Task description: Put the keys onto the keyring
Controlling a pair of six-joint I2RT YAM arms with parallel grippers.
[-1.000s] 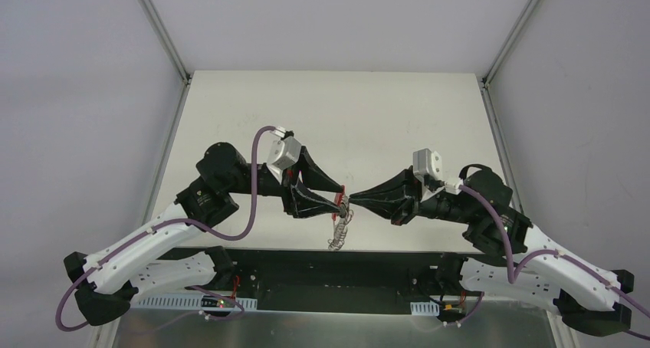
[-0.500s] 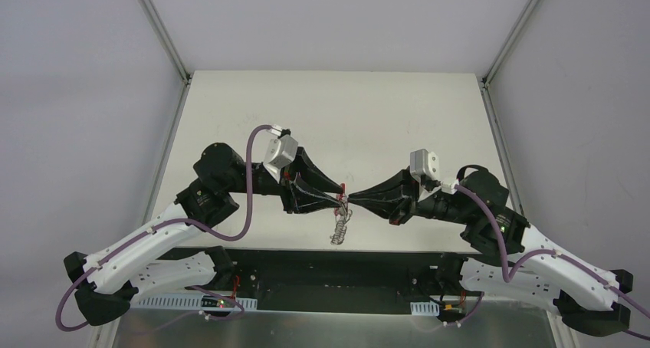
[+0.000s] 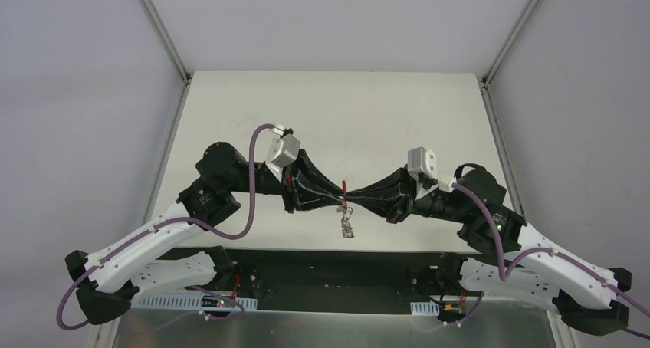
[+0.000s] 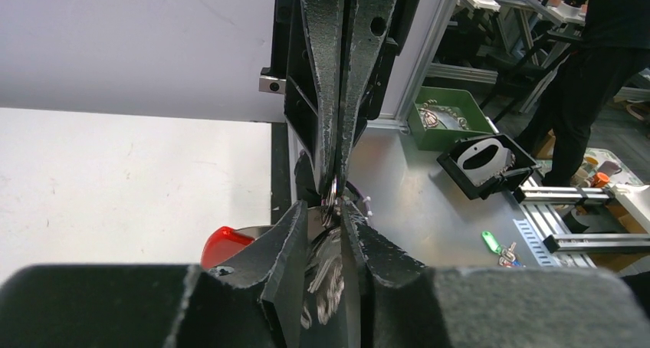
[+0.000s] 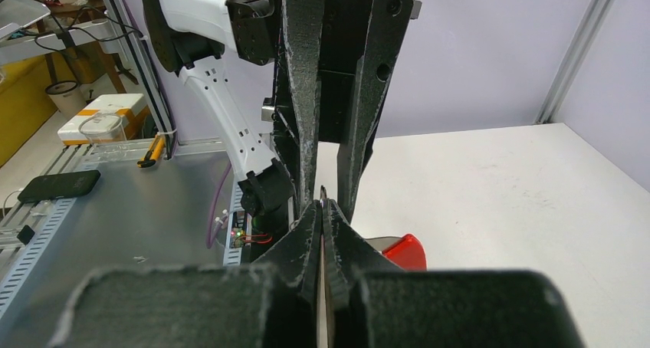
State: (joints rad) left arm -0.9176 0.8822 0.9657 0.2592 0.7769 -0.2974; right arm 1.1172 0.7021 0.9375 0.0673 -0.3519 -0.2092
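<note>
Over the near middle of the table (image 3: 383, 118), the keyring (image 3: 344, 186) is clenched by the right gripper while the left gripper (image 3: 339, 202) is still closing on it, tip to tip, with the keys (image 3: 349, 227) hung just below, equally close to both.

Headcount from my station: pairs on the rig, singles nearly everywhere else.

I count two arms, the left arm (image 3: 146, 244) and the right arm (image 3: 548, 267), and two grippers, the left gripper (image 4: 326, 225) and the right gripper (image 5: 322, 218). There are two wrist cameras (image 3: 282, 150) and two purple cables (image 3: 254, 181), one per arm. One table (image 3: 329, 106). One keyring (image 3: 348, 227) with one red crescent (image 3: 344, 185). The keys (image 4: 326, 275) are too small and bunched for me to count. Off the table I see one green bin (image 4: 448, 118), one black tray (image 4: 487, 160), one green tag (image 4: 491, 242), one person (image 4: 590, 64), one dark phone (image 5: 57, 185) and one white box (image 5: 100, 118).
</note>
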